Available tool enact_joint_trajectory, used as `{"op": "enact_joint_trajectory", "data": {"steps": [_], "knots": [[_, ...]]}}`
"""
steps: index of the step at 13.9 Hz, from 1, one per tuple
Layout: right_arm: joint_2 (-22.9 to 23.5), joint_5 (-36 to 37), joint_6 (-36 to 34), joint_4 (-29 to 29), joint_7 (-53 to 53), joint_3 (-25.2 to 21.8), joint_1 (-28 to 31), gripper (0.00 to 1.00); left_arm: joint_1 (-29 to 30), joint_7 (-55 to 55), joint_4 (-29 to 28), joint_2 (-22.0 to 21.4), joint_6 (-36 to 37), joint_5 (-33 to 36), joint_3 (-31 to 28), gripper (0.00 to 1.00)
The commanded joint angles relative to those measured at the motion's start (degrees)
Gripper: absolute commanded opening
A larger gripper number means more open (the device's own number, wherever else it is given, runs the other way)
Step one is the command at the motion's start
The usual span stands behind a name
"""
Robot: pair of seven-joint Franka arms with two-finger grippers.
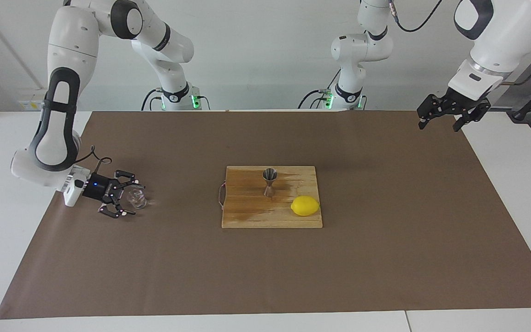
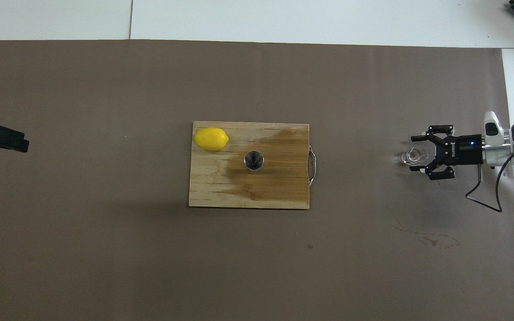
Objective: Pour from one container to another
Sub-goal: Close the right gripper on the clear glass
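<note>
Straddling glass cup [image 1: 136,198], right claw [image 1: 125,197] was wide open; off-centre closing could tip it, spilling contents.

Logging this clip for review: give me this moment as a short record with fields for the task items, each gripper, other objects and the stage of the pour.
glass cup: upright on the brown mat, toward the right arm's end of the table
jigger: upright on the cutting board
lemon: on the board, farther from the robots than the jigger
right gripper: low at the cup, fingers open on either side of it, not closed
left gripper: raised over the mat's edge, waiting
stage: cup not yet grasped, nothing poured
</note>
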State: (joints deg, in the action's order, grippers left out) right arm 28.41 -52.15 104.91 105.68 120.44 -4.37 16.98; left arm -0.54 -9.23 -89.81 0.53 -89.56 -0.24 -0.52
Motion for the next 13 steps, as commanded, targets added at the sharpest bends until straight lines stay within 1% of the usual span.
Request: {"op": "enact_joint_trajectory", "data": {"steps": [1, 3, 7, 13], "knots": [[-0.6, -1.4, 0.6, 1.3, 2.1, 0.1, 0.4, 0.92, 0.1, 0.1, -1.4, -1.3, -0.3, 1.0, 0.0, 1.0], [-0.7, -1.2, 0.5, 1.3, 2.2, 0.1, 0.6, 0.86, 0.1, 0.1, -1.4, -1.3, -0.3, 1.0, 0.0, 1.0], [-0.7, -0.6, 0.4, 1.3, 2.3, 0.0, 1.0, 0.79, 0.1, 0.1, -1.4, -1.3, -0.3, 1.0, 0.0, 1.0], [-0.8, -0.6, 0.2, 1.6, 2.5, 0.1, 0.9, 0.73, -0.4, 0.1, -1.6, -1.3, 0.0, 0.9, 0.1, 1.0]]}}
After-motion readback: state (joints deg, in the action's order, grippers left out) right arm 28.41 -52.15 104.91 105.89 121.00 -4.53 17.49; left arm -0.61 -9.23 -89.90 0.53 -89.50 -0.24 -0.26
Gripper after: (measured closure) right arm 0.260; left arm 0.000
